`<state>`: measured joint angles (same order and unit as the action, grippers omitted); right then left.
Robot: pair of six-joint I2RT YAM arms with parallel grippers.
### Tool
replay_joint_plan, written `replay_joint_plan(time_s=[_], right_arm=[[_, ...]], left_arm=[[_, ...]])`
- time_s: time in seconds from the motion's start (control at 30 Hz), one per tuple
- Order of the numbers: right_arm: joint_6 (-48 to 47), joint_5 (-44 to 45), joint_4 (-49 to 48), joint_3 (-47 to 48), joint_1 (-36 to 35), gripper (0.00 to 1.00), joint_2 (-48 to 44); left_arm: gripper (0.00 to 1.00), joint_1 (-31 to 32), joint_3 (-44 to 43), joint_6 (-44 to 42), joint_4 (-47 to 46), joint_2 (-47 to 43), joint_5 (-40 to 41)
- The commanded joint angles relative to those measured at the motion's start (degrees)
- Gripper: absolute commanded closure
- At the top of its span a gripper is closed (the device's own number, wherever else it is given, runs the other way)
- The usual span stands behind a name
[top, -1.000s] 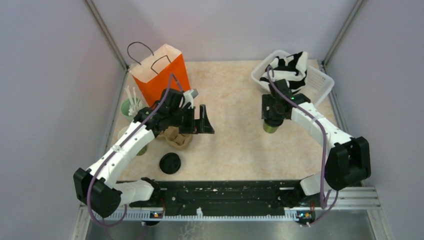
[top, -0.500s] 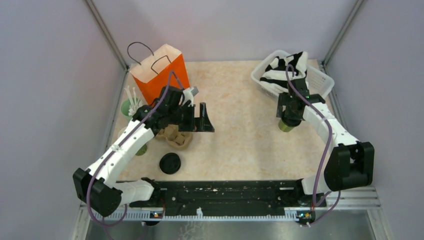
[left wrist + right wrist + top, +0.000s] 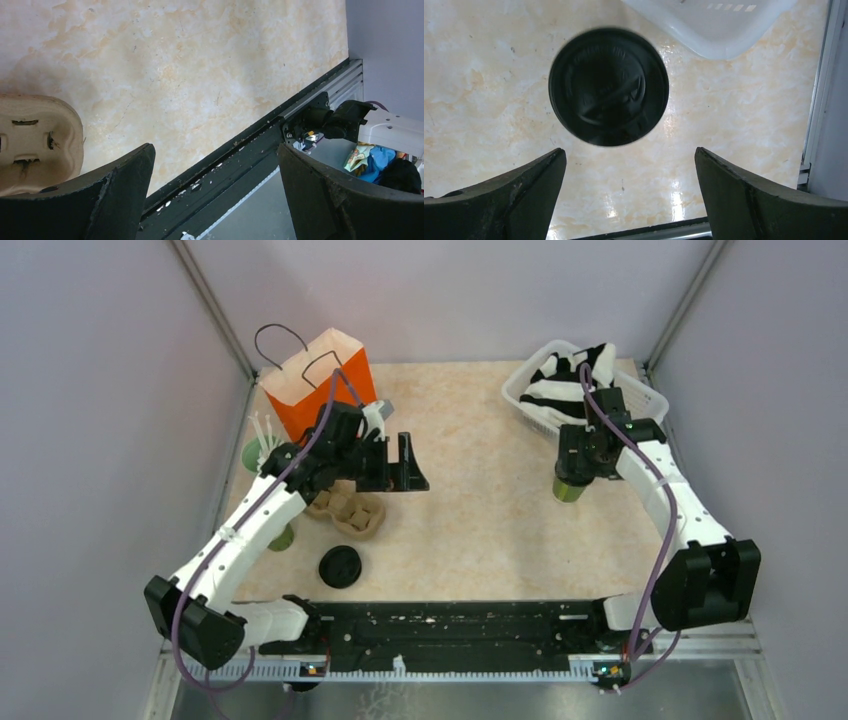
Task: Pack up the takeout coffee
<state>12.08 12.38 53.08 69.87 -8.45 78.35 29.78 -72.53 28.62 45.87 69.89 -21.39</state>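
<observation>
The coffee (image 3: 608, 86) stands upright on the right side of the table (image 3: 480, 440), just in front of the white basket (image 3: 640, 405). It is close beside the basket and, as far as I can see, not touching it. Its black lid is on, and from above a bit of the green paper wall shows under the arm. The right gripper (image 3: 627, 151) hangs over it, pointing down, with its fingers (image 3: 514, 200) spread wide. From the wrist camera the lid sits out ahead of both tips with only bare table between them, so nothing is held. A black and white cloth (image 3: 570, 375) lies heaped in the basket.

On the left, the left gripper (image 3: 215, 147) is up off the table and reaches toward the middle, its fingers also wide apart with nothing in them. Just below and left of it lies a brown pulp carrier (image 3: 345, 512), flat on the table. The orange bag (image 3: 320, 380) stands open at the back left, behind that arm, with its dark handles up. A green cup (image 3: 258, 453) holding white sticks stands by the left wall, beside the bag. Another green cup (image 3: 283, 537) is partly hidden under the left arm. A loose black lid (image 3: 340, 566) lies flat toward the front, near the carrier but apart from it. The coffee and the bag are well apart, on opposite sides of the table
</observation>
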Motion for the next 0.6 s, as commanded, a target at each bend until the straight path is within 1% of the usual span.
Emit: replay_joint_plan(time_s=[0.0, 0.13, 0.23, 0.33, 0.5, 0.57], right_arm=[[-1.53, -0.46, 0.11, 2.27, 0.18, 0.01, 1.0], [-2.28, -1.84, 0.84, 4.12, 0.19, 0.01, -0.25], [-2.67, -4.45, 1.49, 5.05, 0.21, 0.01, -1.66], [-2.14, -7.69, 2.54, 5.72, 0.19, 0.01, -2.82], [-0.65, -15.64, 2.9, 6.22, -0.19, 0.01, -5.64], [0.01, -18.58, 2.9, 6.07, -0.48, 0.01, -6.77]], left_arm=[[0.01, -0.08, -2.13, 1.46, -2.8, 0.53, 0.11], [0.01, -0.12, -3.68, 1.01, -1.98, 1.14, 1.89], [0.01, -0.1, -6.79, -0.37, -0.26, 2.69, 3.63], [0.01, -0.15, -11.13, -1.75, 2.17, 4.65, 7.46], [0.01, -0.53, -23.25, -5.3, 6.81, 8.84, 20.0], [0.01, -0.95, -28.3, -7.24, 7.38, 10.66, 27.34]])
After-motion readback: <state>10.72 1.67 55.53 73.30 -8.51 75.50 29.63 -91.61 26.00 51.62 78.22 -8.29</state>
